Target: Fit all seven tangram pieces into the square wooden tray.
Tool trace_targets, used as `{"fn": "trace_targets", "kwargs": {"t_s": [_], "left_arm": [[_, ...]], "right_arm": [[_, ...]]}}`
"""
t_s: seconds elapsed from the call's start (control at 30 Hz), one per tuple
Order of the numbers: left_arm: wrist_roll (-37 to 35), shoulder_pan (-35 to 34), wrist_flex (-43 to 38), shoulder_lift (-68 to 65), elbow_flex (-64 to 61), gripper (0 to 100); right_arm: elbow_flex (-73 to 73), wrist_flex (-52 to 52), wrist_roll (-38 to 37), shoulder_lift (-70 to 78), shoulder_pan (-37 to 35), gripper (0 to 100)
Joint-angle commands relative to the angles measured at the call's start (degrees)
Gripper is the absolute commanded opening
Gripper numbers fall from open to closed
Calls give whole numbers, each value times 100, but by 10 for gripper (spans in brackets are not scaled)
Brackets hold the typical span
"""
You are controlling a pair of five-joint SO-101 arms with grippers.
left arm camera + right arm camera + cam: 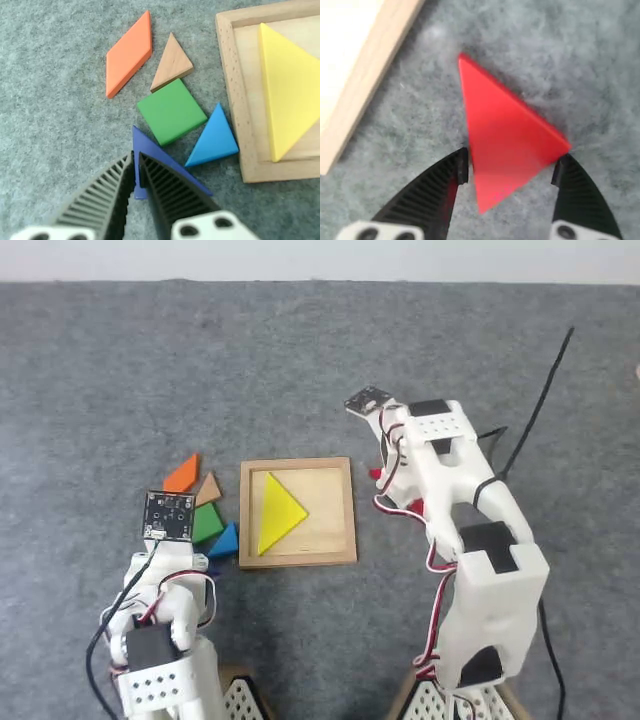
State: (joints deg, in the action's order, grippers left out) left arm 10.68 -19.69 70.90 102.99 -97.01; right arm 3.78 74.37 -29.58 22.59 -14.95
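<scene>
Surface: grey carpet point(120, 370).
My left gripper point(136, 157): fingers pressed together, tips over the dark blue triangle point(141, 141).
My right gripper point(512, 167): fingers spread, red triangle point(505, 145) between them.

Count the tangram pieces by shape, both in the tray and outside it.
Triangles: 5 (yellow, tan, light blue, dark blue, red)
Square: 1 (green)
Parallelogram: 1 (orange)
Total: 7

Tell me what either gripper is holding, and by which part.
Left gripper: nothing, shut above the dark blue triangle. Right gripper straddles the red triangle, edge to opposite corner; whether it grips cannot be told.
</scene>
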Motion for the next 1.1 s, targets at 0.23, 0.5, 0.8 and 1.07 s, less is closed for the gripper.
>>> {"fn": "trace_targets", "kwargs": {"t_s": [0.23, 0.5, 0.8, 1.07], "left_arm": [[-35, 35, 35, 105, 48, 15], [-35, 35, 35, 105, 48, 15], [-35, 35, 35, 105, 48, 15], [-35, 35, 35, 105, 48, 15]], "right_arm": [[-695, 277, -141, -453, -48, 262], [-527, 391, -1301, -356, -66, 479], [-563, -470, -1292, 699, -75, 465], [-563, -84, -949, 752, 163, 266]]}}
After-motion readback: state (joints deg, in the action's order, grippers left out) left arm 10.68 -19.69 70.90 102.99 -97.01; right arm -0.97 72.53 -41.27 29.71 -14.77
